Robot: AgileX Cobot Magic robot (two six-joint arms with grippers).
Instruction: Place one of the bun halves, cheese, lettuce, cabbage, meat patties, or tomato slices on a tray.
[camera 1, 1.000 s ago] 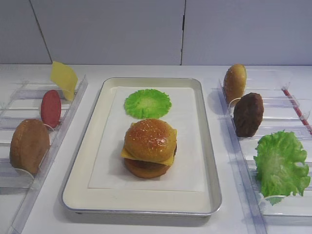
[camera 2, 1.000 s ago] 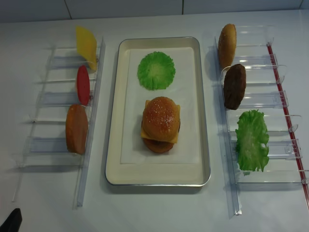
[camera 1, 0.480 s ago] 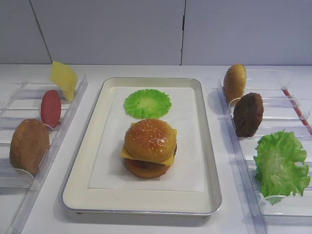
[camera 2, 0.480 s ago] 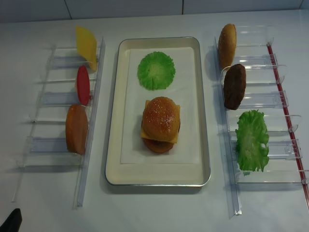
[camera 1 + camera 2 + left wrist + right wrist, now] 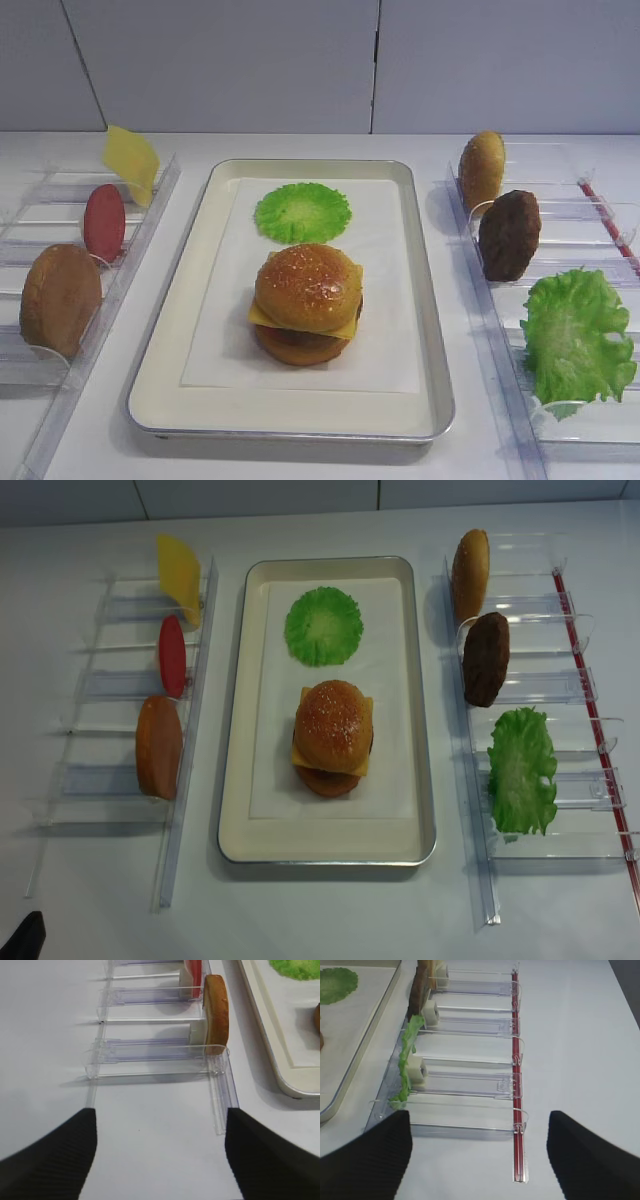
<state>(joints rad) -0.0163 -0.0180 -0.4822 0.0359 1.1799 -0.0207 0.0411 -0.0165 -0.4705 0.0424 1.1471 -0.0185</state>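
One glossy sesame bun top (image 5: 308,287) caps the stack; both hands spread, holding nothing

Colours on the tray and racks

Silver tray (image 5: 438,380) with white paper (image 5: 390,300); golden-brown bun top (image 5: 307,286) speckled with pale seeds over yellow cheese (image 5: 345,325); bright green cabbage (image 5: 302,211) with a paler centre. Left rack: yellow slice (image 5: 131,160), dull red tomato (image 5: 104,221), orange-brown disc (image 5: 59,298). Right rack: golden bun (image 5: 481,168), dark brown patty (image 5: 509,234), green lettuce (image 5: 577,335) with pale veins, red strip (image 5: 516,1055).
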